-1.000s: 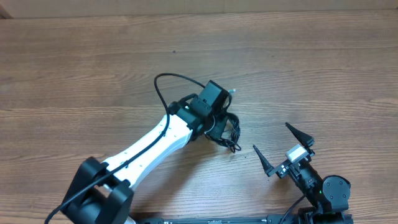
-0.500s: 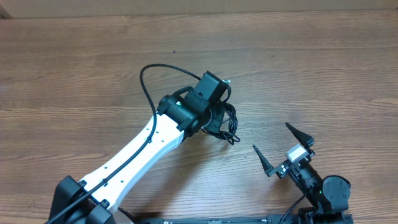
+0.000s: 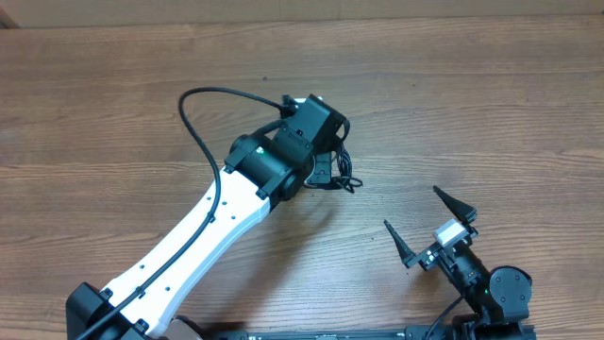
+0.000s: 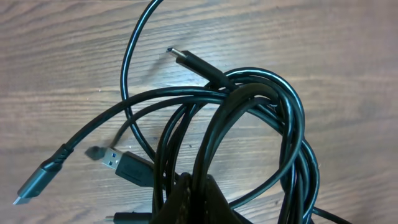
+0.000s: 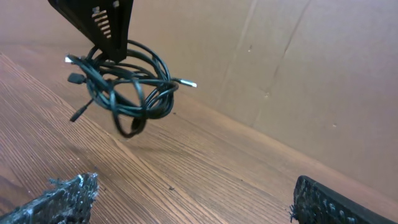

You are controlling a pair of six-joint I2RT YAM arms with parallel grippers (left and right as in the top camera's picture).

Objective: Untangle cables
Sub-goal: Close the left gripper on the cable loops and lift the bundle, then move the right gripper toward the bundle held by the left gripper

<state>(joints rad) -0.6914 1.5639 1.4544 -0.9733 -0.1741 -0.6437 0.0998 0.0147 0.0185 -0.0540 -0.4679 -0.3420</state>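
The cables (image 4: pixel 249 118) are a looped bunch of thin black cords with small plug ends. They hang from my left gripper (image 4: pixel 199 202), which is shut on several strands. In the overhead view the bunch (image 3: pixel 342 170) shows just right of the left gripper (image 3: pixel 321 161), near the table's middle. In the right wrist view the bunch (image 5: pixel 127 84) hangs clear above the wood, below the left gripper's fingers (image 5: pixel 106 37). My right gripper (image 3: pixel 425 222) is open and empty at the front right, well apart from the cables; its two fingertips frame the right wrist view (image 5: pixel 193 199).
The wooden table (image 3: pixel 491 104) extends to all sides. The left arm's thick black cable (image 3: pixel 193 123) arcs out to the left of the wrist. A cardboard wall (image 5: pixel 298 68) stands beyond the far table edge.
My left gripper has moved up and away, toward the far left, with the cable bunch in it, and the bunch has come off the table. The right arm has not moved.
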